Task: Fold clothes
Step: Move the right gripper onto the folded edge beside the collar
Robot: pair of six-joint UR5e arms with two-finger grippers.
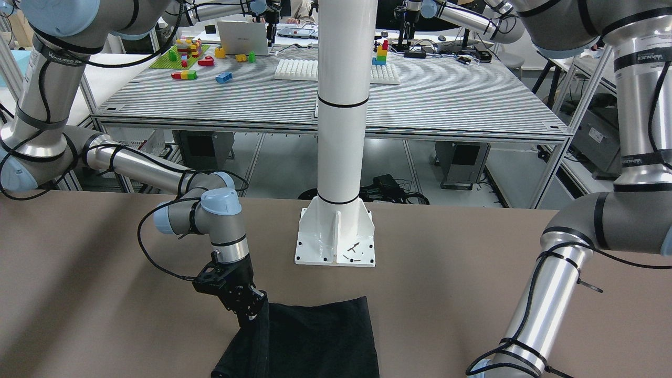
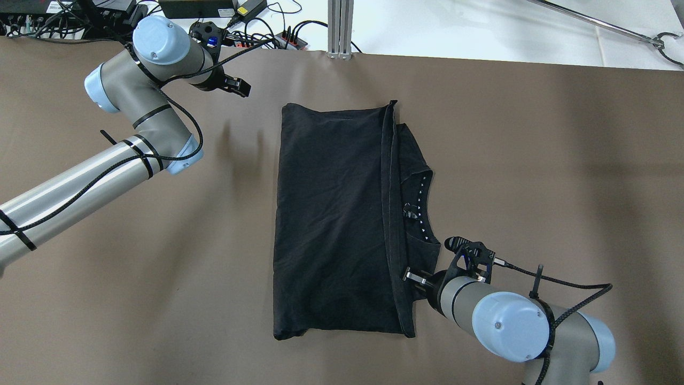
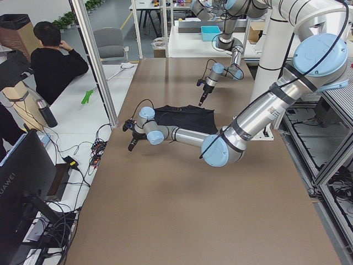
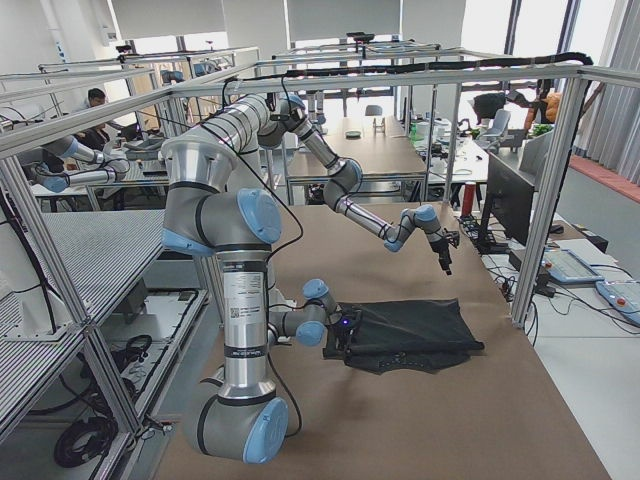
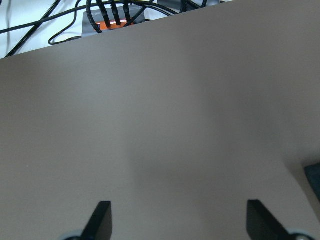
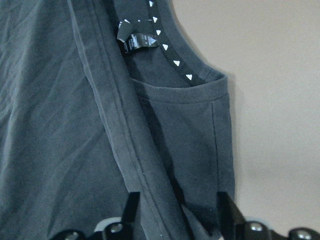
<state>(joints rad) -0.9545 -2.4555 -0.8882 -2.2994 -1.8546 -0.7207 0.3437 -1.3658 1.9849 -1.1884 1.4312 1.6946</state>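
The black garment (image 2: 331, 214) lies flat on the brown table (image 2: 534, 160), folded over lengthwise, with the hem of the top layer (image 2: 393, 203) running beside the collar. The collar (image 6: 175, 62) has white triangles and a neck label (image 6: 134, 42). My right gripper (image 2: 412, 278) is low at the garment's near right edge. Its fingers (image 6: 131, 205) stand partly apart over the hem and the shoulder fabric (image 6: 190, 150); it also shows in the front view (image 1: 251, 314). My left gripper (image 2: 243, 88) is open and empty over bare table, far left of the garment; its wrist view (image 5: 177, 220) catches only a garment corner (image 5: 314, 174).
A power strip with cables (image 5: 112, 22) lies past the table's far edge, close to my left gripper. The white mast base (image 1: 336, 236) stands on the table at the robot's side of the garment. A person (image 3: 52, 61) sits beyond the table's far side.
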